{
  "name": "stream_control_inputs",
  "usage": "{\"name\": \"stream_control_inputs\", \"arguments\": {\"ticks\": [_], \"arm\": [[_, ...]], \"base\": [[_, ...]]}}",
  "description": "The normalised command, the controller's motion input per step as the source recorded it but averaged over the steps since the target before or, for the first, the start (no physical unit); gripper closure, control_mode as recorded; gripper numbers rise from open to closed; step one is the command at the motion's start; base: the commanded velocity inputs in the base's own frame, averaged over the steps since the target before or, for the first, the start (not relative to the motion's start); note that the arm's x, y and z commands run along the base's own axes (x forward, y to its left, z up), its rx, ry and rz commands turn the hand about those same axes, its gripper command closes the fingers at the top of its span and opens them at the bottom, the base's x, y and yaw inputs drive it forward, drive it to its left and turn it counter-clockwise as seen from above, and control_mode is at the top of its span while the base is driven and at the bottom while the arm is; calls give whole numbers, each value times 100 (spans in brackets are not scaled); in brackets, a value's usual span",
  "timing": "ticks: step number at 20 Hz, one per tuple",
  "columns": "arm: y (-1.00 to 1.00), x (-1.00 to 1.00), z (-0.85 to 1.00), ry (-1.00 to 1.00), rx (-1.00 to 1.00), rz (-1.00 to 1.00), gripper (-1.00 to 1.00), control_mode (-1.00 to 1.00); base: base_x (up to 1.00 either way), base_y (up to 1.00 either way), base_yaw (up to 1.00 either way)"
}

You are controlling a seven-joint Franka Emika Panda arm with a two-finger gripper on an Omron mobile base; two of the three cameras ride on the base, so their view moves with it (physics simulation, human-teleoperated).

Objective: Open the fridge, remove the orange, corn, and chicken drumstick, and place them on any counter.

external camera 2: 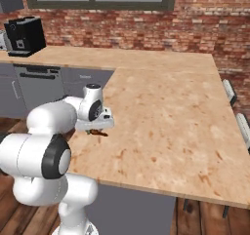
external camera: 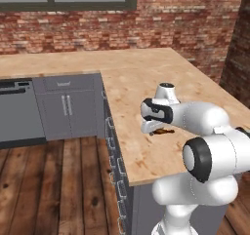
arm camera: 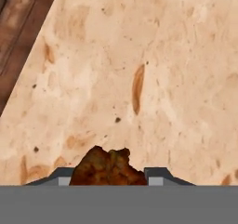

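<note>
Left base view: we see the white arm rising from the lower right of the frame and reaching left over the counter point(external camera: 146, 78), a tan speckled worktop that runs in an L from the upper left to the right edge. The gripper point(external camera: 152, 130) sits low at centre, just above the worktop near its front edge. A dark reddish-brown piece, the chicken drumstick point(external camera: 164, 130), shows under the hand, its thin end pointing right along the surface; we cannot tell from here whether it touches the stone. Grey base cabinets point(external camera: 68, 107) with silver handles stand at centre left, a dark dishwasher front point(external camera: 17, 112) at far left, wood plank floor point(external camera: 53, 190) below

Right base view: the arm comes in from the lower left. The gripper point(external camera 2: 95, 128) hangs at left of centre over the counter point(external camera 2: 166, 112), with the chicken drumstick point(external camera 2: 97, 131) as a small dark shape directly beneath it. A black coffee machine point(external camera 2: 24, 35) stands on the worktop at upper left, against the red brick wall point(external camera 2: 205, 19)

Hand view: the bulbous brown end of the chicken drumstick point(arm camera: 109, 168) fills the gap between the two dark fingertips point(arm camera: 158, 174) at bottom centre. We judge the jaws partly closed, one tip on each side of the drumstick and gripping it. Speckled counter point(arm camera: 153, 56) lies behind, a strip of floor at upper left
</note>
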Motion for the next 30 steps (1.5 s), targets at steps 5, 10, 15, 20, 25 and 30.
{"name": "stream_control_inputs", "arguments": {"ticks": [5,10,15,20,25,30], "arm": [[7,0,-61,2,-6,0,100,-100],[0,0,-55,-1,0,0,100,-100],[0,0,-49,0,0,1,100,-100],[0,0,-37,0,0,1,100,-100],[0,0,-15,0,0,0,100,-100],[0,0,0,0,0,0,-100,-100]], "base": [[0,0,0],[0,0,0],[0,0,0],[0,0,0],[0,0,0],[0,0,0]]}}
